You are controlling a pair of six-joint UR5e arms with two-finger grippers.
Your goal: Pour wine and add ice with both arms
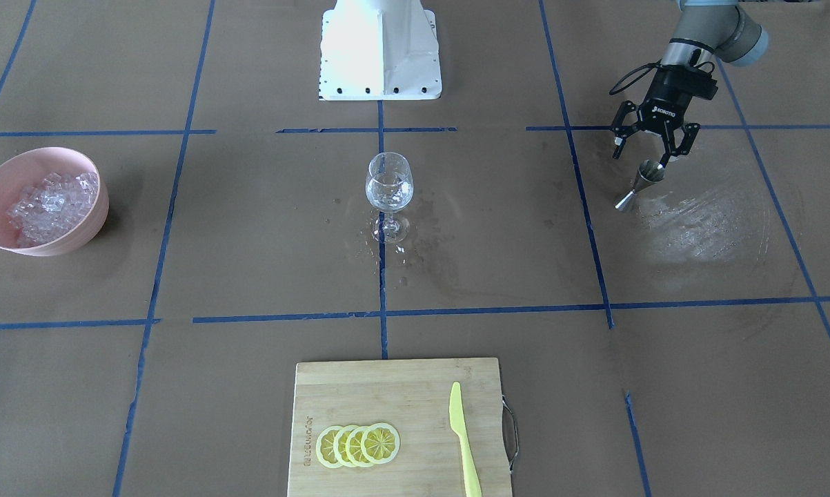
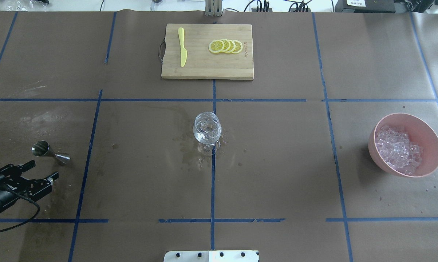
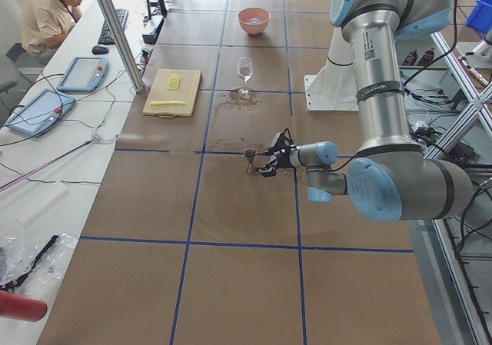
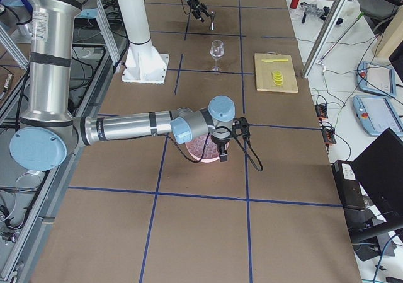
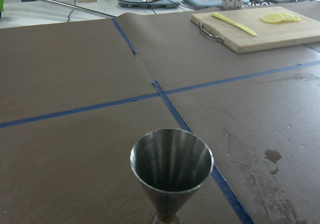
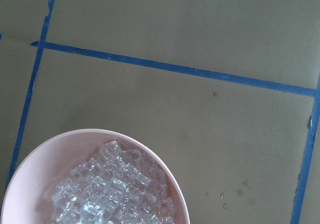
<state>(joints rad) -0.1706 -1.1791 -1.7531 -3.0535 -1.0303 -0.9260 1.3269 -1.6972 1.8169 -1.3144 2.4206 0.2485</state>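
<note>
A clear stemmed glass (image 1: pixel 389 186) stands at the table's middle with a little clear wine in it; it also shows in the overhead view (image 2: pixel 207 129). A steel jigger (image 1: pixel 639 183) stands upright on the table. My left gripper (image 1: pixel 641 157) is open and empty just behind it, not touching it (image 2: pixel 42 171). The left wrist view looks into the jigger (image 5: pixel 171 159), which looks empty. A pink bowl (image 2: pixel 431 140) holds a heap of ice (image 2: pixel 397 149). My right gripper (image 4: pixel 221 154) hangs over the bowl, open. The right wrist view shows the ice (image 6: pixel 115 194) below.
A wooden cutting board (image 1: pixel 387 393) with lemon slices (image 1: pixel 357 445) and a yellow knife (image 1: pixel 463 435) lies on the far side from the robot. Wet patches (image 2: pixel 193 156) surround the glass's foot. The white robot base (image 1: pixel 380 52) stands behind the glass.
</note>
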